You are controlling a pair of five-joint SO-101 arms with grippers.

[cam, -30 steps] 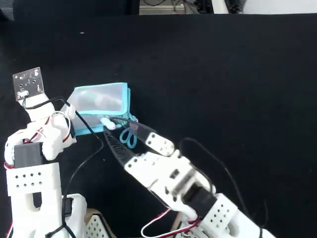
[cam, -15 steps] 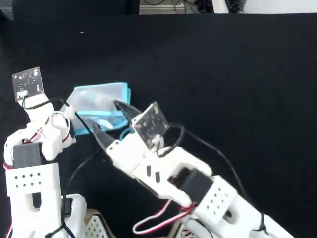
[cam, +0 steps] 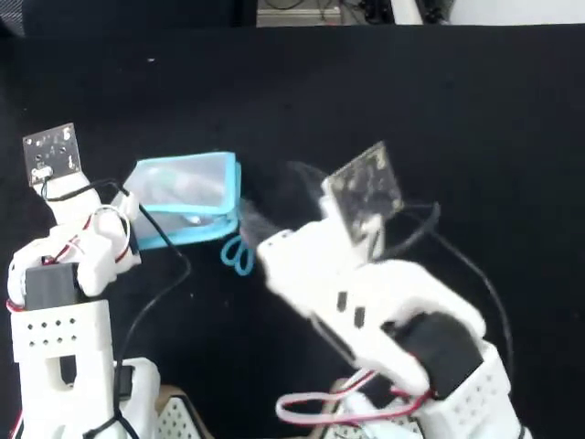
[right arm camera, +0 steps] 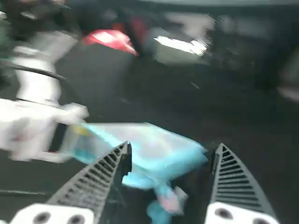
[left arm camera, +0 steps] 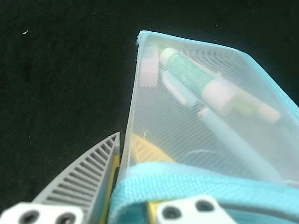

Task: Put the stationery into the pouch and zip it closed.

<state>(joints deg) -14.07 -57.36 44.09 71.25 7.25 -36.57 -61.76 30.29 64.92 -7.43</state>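
The pouch [cam: 183,187] lies on the table [cam: 411,110] towards its left edge, with stationery [left arm camera: 205,88] visible through the mesh. The left gripper [left arm camera: 126,137] has its fingers clamped on the pouch's left end. The right gripper [right arm camera: 173,147] hovers near the pouch's right end, its fingers spread wide and holding nothing. A looped teal strap is at the pouch's near right corner.
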